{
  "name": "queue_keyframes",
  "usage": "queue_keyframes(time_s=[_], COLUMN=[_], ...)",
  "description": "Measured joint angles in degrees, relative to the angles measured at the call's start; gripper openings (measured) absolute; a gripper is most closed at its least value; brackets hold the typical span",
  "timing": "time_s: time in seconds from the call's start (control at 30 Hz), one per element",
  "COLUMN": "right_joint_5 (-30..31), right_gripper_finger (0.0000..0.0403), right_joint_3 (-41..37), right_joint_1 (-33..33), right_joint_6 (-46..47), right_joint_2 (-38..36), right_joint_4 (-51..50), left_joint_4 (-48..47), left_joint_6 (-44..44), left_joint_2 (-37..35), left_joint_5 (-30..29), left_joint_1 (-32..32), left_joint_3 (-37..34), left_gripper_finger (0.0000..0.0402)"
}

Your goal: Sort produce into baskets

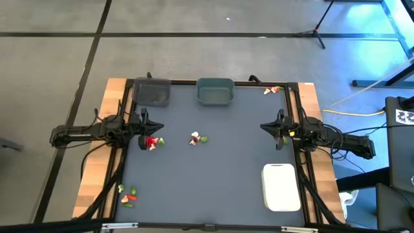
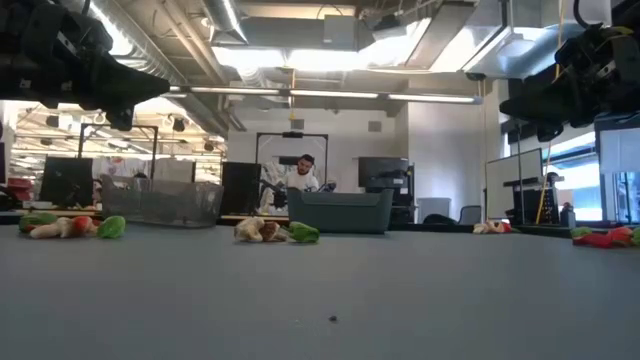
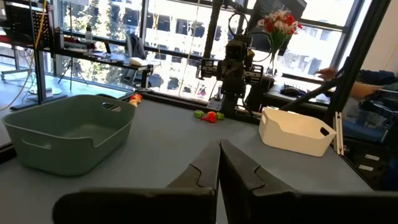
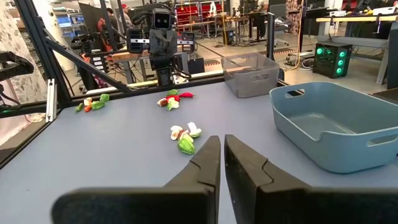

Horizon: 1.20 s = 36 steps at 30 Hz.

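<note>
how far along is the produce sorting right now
Nothing looks sorted: the teal bin appears empty, and I see nothing in the dark bin or white tray. Both tools, left and right, are shut and hold nothing. Produce clusters on the table remain.

The middle of the table (image 1: 220,175) lies open, broken only by a small cluster of produce (image 1: 198,138) near its centre. Along the far edge stand the dark grey bin (image 1: 152,92) and the grey-teal bin (image 1: 215,91), side by side but apart, with more pieces (image 1: 272,90) in the far right corner. The white tray (image 1: 281,186) fills the near right corner. A red-and-green clump (image 1: 152,142) lies just beside the left gripper (image 1: 143,127), and another (image 1: 127,195) sits in the near left corner.
</note>
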Motion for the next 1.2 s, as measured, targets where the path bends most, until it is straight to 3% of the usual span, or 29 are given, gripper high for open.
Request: queue_keyframes(time_s=[0.93, 1.2], right_joint_5=[0.01, 0.00], right_gripper_finger=[0.0026, 0.0026], right_joint_3=[-0.01, -0.02], right_joint_1=[-0.01, 0.00], right_joint_6=[0.00, 0.25], right_joint_2=[-0.02, -0.01], right_joint_4=[-0.01, 0.07], left_joint_4=[0.90, 1.47], left_joint_6=[-0.92, 6.88], left_joint_2=[-0.01, 0.01], left_joint_5=[-1.64, -2.31], left_joint_1=[0.25, 1.25], left_joint_3=[0.00, 0.00], left_gripper_finger=[0.0005, 0.0005])
